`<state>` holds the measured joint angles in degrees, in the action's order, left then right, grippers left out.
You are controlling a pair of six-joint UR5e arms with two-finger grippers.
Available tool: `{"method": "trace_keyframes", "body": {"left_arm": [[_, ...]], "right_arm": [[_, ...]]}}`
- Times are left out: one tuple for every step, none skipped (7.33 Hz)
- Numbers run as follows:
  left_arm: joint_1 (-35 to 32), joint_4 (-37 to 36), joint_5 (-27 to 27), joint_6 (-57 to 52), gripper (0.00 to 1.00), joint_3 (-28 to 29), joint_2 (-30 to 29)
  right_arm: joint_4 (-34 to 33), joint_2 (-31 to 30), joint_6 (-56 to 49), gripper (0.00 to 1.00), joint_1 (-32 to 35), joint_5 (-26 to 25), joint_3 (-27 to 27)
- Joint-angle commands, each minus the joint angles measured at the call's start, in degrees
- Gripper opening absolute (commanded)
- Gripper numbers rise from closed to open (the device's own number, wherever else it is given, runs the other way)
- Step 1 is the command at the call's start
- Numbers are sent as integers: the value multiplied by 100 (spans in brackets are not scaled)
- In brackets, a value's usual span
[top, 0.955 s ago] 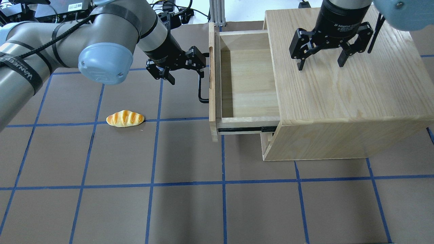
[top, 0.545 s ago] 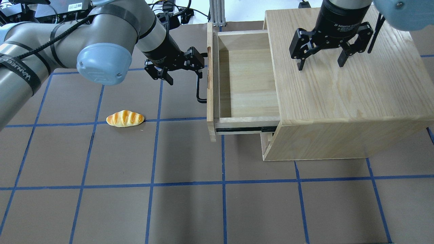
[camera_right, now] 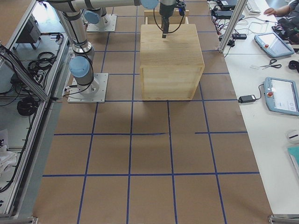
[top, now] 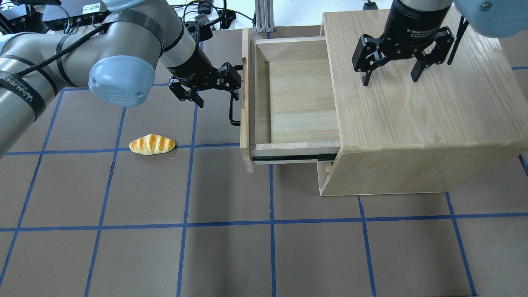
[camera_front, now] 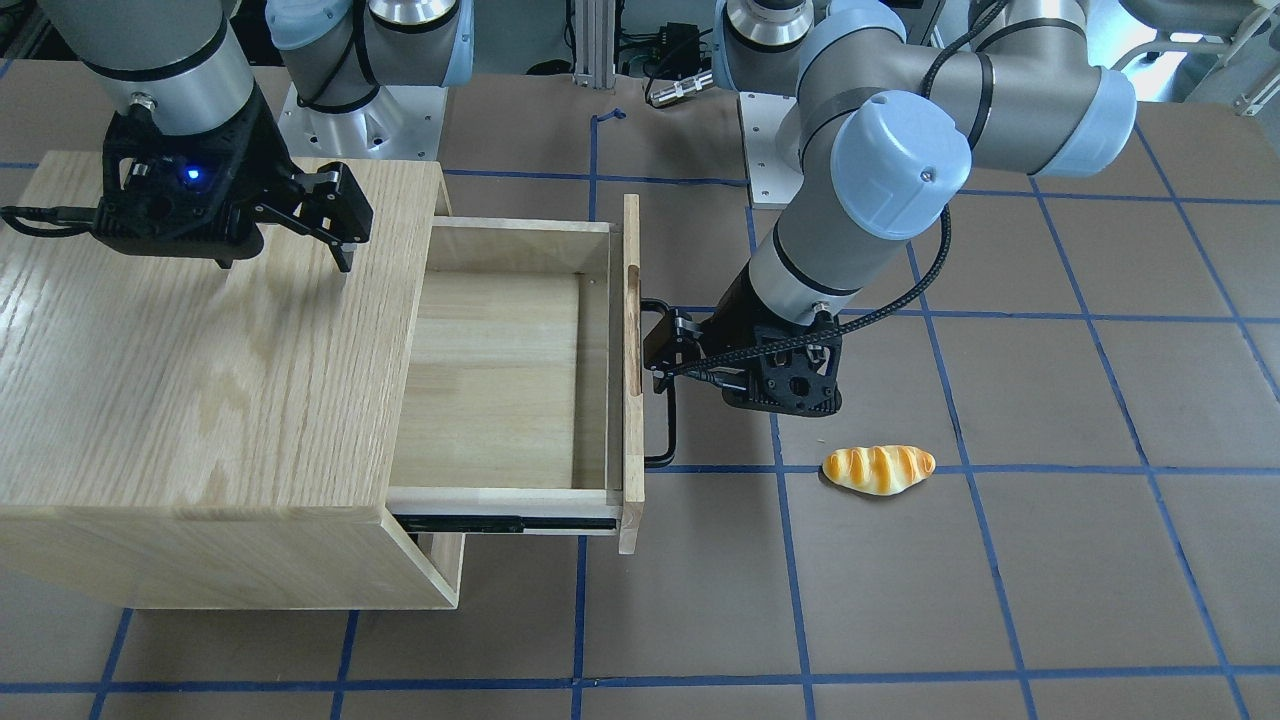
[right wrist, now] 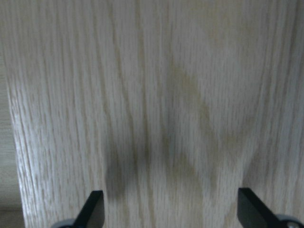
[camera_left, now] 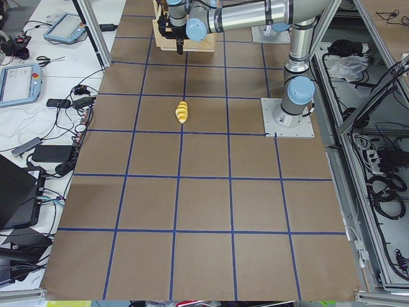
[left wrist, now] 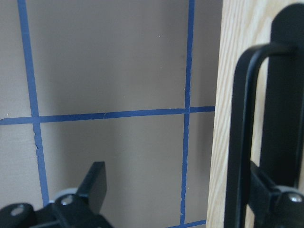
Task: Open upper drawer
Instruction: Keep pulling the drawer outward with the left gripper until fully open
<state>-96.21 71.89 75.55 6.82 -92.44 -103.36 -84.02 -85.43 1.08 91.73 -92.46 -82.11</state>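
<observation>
The upper drawer (top: 297, 103) of the pale-wood cabinet (top: 416, 119) stands pulled out to the left, its inside empty. Its black bar handle (top: 233, 112) is on the front panel (top: 245, 103). My left gripper (top: 218, 98) is open, with one finger hooked behind the handle and the other outside it. The left wrist view shows the handle (left wrist: 242, 133) close beside the right finger (left wrist: 268, 190). In the front view the drawer (camera_front: 500, 390) and my left gripper (camera_front: 690, 350) show too. My right gripper (top: 390, 78) is open and empty, fingertips at the cabinet top (right wrist: 166, 95).
A toy bread loaf (top: 152, 144) lies on the brown table with blue tape lines, left of the drawer, also in the front view (camera_front: 878, 469). A lower drawer front (top: 326, 167) shows below the open one. Cables and gear sit at the far edge.
The upper drawer has slid farther out to the left. My left gripper has moved left with the handle. The right gripper has not moved.
</observation>
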Motion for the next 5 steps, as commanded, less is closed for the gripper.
{"method": "trace_keyframes", "body": {"left_arm": [[154, 27, 56, -145, 100, -20, 35], [233, 62, 56, -207, 100, -20, 79], [295, 123, 56, -208, 100, -20, 122], [322, 219, 65, -260, 100, -20, 166], [400, 246, 65, -313, 100, -20, 193]], "right_arm": [[0, 0, -2, 100, 3, 0, 2], [0, 0, 6, 100, 3, 0, 2], [0, 0, 6, 100, 3, 0, 2], [0, 0, 6, 100, 3, 0, -7], [0, 0, -2, 100, 3, 0, 2]]}}
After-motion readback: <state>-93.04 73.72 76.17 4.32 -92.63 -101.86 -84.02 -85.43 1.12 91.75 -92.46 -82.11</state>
